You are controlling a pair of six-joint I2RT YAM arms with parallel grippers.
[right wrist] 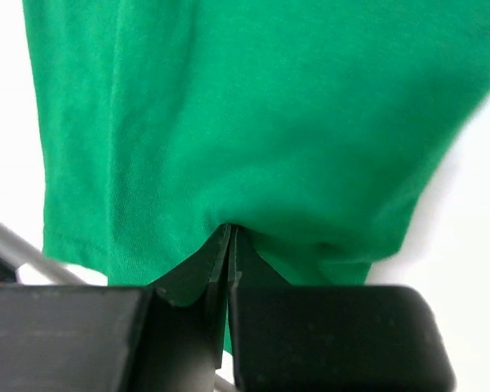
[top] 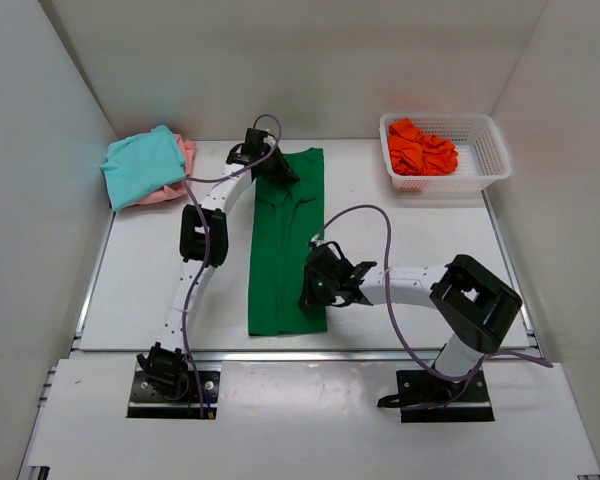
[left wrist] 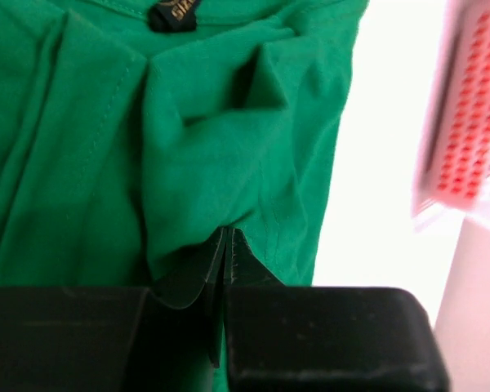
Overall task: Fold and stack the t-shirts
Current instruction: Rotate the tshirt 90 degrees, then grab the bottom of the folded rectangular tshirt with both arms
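Observation:
The dark green t-shirt (top: pixel 285 240) lies as a long folded strip down the middle of the table. My left gripper (top: pixel 277 168) is shut on its collar end at the far edge; the left wrist view shows the empty fingers resting on the cloth (left wrist: pixel 212 139), with the neck label above. My right gripper (top: pixel 313 283) is shut on the strip inward of its right edge, near its lower end, with the cloth (right wrist: pixel 253 122) pinched. A folded teal t-shirt (top: pixel 142 165) lies on a pale pink one (top: pixel 183 160) at the far left. The orange t-shirt (top: pixel 420 148) is bunched in the basket.
The white mesh basket (top: pixel 490 150) stands at the far right corner and shows blurred in the left wrist view (left wrist: pixel 465 122). White walls close in the table on three sides. A metal rail (top: pixel 280 353) runs along the table's near edge.

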